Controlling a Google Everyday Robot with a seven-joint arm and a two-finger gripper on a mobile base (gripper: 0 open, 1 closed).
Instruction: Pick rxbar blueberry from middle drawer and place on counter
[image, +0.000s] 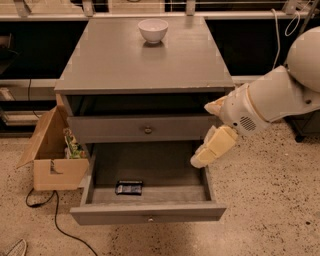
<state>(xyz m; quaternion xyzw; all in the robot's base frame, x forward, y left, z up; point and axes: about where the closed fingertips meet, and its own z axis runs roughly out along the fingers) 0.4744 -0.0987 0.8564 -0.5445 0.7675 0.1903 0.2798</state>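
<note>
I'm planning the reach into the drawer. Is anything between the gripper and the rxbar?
Nothing visible does. The gripper hangs over the right wall of the middle drawer. The rxbar lies alone near the front left of the floor, with only bare floor between them.

hand (209, 129) over right wall of middle drawer (150, 212), interior open above
</note>
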